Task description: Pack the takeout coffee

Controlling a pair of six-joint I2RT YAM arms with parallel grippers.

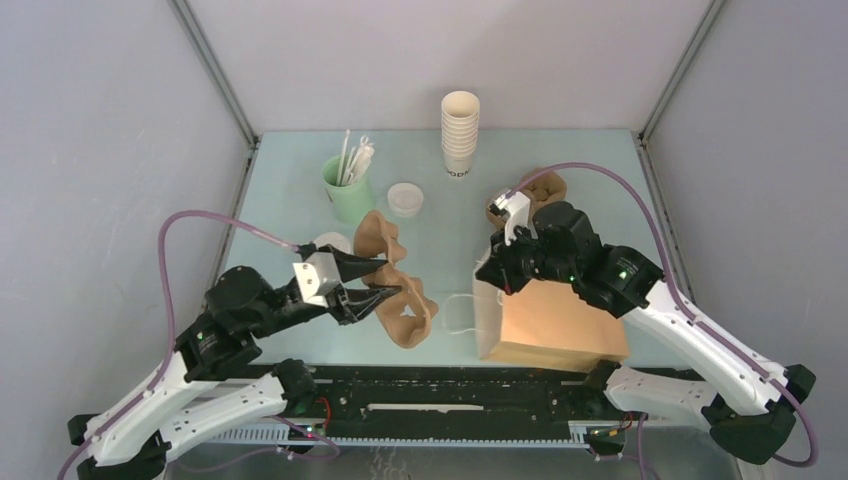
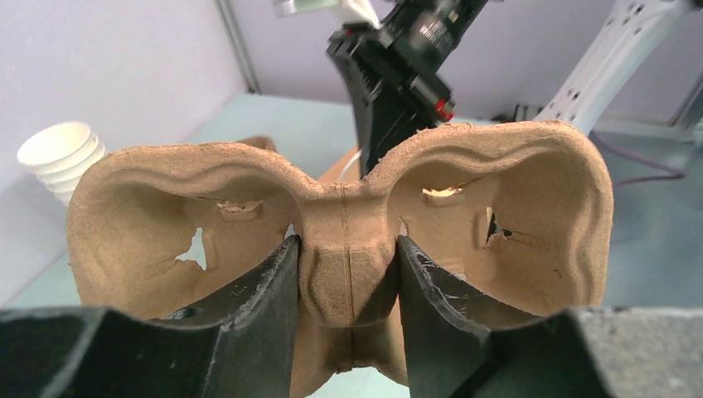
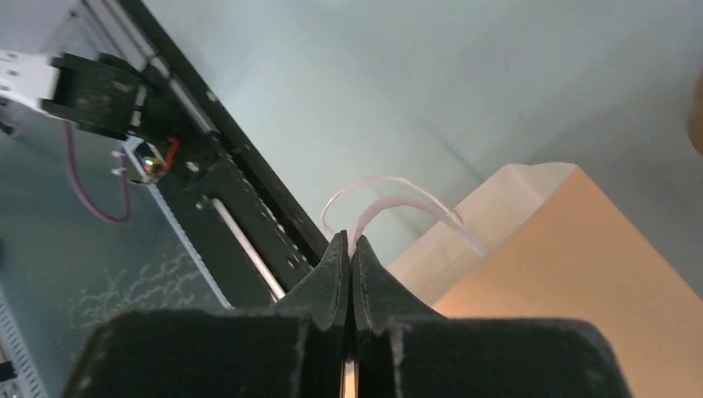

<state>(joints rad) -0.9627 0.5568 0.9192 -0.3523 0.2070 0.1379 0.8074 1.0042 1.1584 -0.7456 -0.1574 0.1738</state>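
My left gripper (image 1: 385, 278) (image 2: 348, 249) is shut on the middle ridge of a brown pulp cup carrier (image 1: 405, 310) (image 2: 497, 207), which stands tilted off the table. Both of the carrier's wells that I can see are empty. The takeout coffee (image 1: 330, 242) shows only as a round white lid behind the left gripper. My right gripper (image 1: 497, 272) (image 3: 349, 245) is shut on the white handle (image 3: 398, 201) of the brown paper bag (image 1: 560, 325) (image 3: 564, 274), at the bag's left end.
A tall stack of lidless white cups (image 1: 460, 135) (image 2: 62, 157) stands at the back. A mint-green cup with straws (image 1: 347, 190) and a small translucent tub (image 1: 405, 199) sit back left. Another pulp carrier (image 1: 545, 187) lies behind the right arm.
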